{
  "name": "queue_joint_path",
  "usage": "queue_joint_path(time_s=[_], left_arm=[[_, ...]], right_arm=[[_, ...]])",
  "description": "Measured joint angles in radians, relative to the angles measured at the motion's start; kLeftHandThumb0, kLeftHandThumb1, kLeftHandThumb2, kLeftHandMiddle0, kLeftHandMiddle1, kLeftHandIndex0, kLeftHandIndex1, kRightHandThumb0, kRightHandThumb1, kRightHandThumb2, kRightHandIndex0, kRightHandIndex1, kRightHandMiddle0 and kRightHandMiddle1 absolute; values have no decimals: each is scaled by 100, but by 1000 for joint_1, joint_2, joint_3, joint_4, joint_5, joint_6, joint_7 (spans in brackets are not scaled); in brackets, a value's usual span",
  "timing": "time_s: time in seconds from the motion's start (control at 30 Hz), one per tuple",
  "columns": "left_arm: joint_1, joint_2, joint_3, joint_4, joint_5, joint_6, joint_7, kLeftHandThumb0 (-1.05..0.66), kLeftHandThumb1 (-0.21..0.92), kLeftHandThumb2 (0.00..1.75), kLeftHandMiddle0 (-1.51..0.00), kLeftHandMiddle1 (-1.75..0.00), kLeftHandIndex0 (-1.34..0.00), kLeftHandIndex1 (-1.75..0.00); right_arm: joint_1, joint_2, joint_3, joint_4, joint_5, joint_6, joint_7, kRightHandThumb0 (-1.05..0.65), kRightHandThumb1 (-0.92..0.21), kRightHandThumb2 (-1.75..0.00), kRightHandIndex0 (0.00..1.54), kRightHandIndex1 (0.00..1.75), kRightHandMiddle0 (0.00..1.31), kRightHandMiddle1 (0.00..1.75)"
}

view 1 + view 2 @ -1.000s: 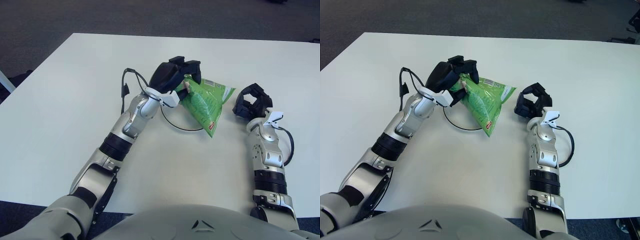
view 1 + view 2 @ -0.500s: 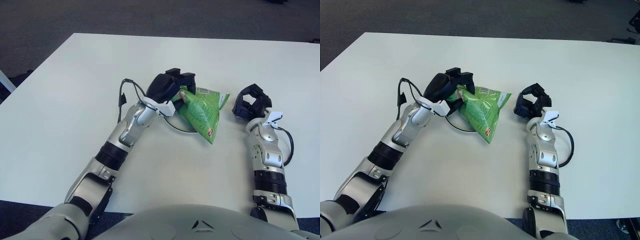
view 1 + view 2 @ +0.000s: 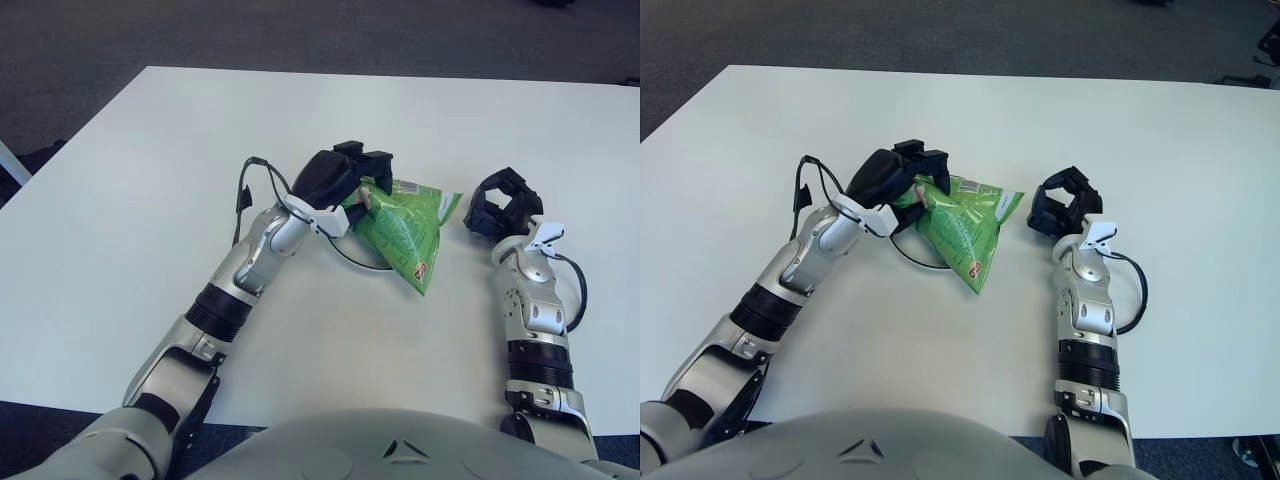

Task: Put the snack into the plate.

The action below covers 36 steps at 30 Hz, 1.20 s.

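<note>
Green foil, crinkled and puffed, makes up the snack (image 3: 405,228), a bag that sits near the middle of the table (image 3: 120,190), a little toward the near edge, pinched at its upper left corner by the left hand (image 3: 338,180). That hand's dark fingers (image 3: 375,165) are curled down over the bag's top seam and plainly have hold of it; the bag hangs slantwise from them, its lower tip pointing at the near edge. Under it lies the plate (image 3: 345,255), white on white, readable mostly as a thin dark rim curving out below the hand and disappearing under the bag. Whether the bag's lower tip already touches the plate or the table I cannot tell. To finish the placing well, I would judge that the hand should lower the bag so its bulk settles inside the rim, not across it, since the tip seems to reach past the ring on the right, and only then loosen its fingers. Off to the right of the bag, apart from it, the right hand (image 3: 503,204) shows with fingers loosely bent and empty.
</note>
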Motion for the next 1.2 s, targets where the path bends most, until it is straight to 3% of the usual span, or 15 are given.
queue_joint_path(time_s=[0.07, 0.13, 0.17, 0.27, 0.33, 0.4, 0.43, 0.5, 0.57, 0.63, 0.77, 0.8, 0.9, 1.0, 1.2], left_arm=[[0, 20, -4, -14, -14, 9, -52, 3, 37, 126, -47, -175, -46, -175], [0, 46, -6, -31, -31, 10, -106, 33, 24, 141, -63, -175, -19, -160], [-1, 60, -6, -40, -41, 8, -132, 39, 22, 143, -65, -175, -12, -138], [3, 114, -6, -72, -87, -13, -213, 44, 27, 137, -63, -175, -5, -99], [13, 152, -2, -101, -118, -25, -260, 43, 38, 123, -55, -175, -2, -69], [24, 185, 1, -125, -142, -30, -299, 42, 44, 116, -50, -175, -1, -57], [28, 198, 1, -134, -149, -30, -315, 4, 46, 107, -37, -173, -1, -46], [32, 212, 1, -142, -160, -30, -339, -31, 48, 98, -24, -167, 0, -31], [34, 223, 1, -143, -176, -35, -362, -55, 50, 91, -10, -138, 0, -15], [34, 233, 1, -140, -197, -48, -388, -64, 51, 88, -5, -122, 0, -7], [35, 244, 1, -128, -246, -61, -439, -75, 54, 81, -1, -64, 0, -1], [35, 247, 2, -127, -259, -60, -455, -75, 54, 80, -1, -59, 0, -1], [32, 265, 7, -130, -303, -54, -517, -82, 55, 76, 0, -22, 0, 0], [25, 287, 15, -143, -335, -33, -573, -87, 57, 72, 0, -7, 0, 0], [6, 310, 18, -160, -335, -7, -631, -96, 69, 52, 0, -1, 0, 0]], right_arm=[[0, 0, 1, 1, 0, 0, -1, -49, -30, -134, 129, 175, 63, 175], [-2, 0, 3, 0, 0, 0, -1, -49, -30, -134, 128, 175, 63, 175], [-2, 0, 3, 0, 0, 0, -1, -49, -30, -134, 128, 175, 63, 175], [-5, 1, 4, -1, 0, 0, -1, -49, -30, -135, 128, 175, 63, 175], [-4, 2, 4, 1, 1, 2, -1, -49, -30, -135, 128, 175, 63, 175], [-4, 2, 3, 1, 1, 4, -1, -49, -30, -135, 128, 175, 63, 175], [-3, 2, 3, 1, 1, 5, -1, -49, -30, -134, 128, 175, 63, 175], [-1, 3, 2, 1, 1, 6, -1, -49, -30, -134, 128, 175, 63, 175], [1, 3, 3, 1, 1, 7, -1, -49, -30, -134, 128, 175, 63, 175], [1, 2, 3, 1, 1, 8, -1, -49, -30, -134, 128, 175, 63, 175], [1, 2, 2, 1, 1, 9, -1, -49, -30, -135, 128, 175, 63, 175], [0, 2, 2, 1, 1, 9, -1, -49, -30, -135, 128, 175, 63, 175], [-1, 2, 2, 3, 1, 9, -1, -49, -29, -135, 128, 175, 63, 175], [-3, 3, 2, 5, 1, 8, -1, -49, -29, -135, 128, 175, 64, 175], [-6, 3, 2, 10, 1, 5, -1, -49, -29, -135, 128, 175, 64, 175]])
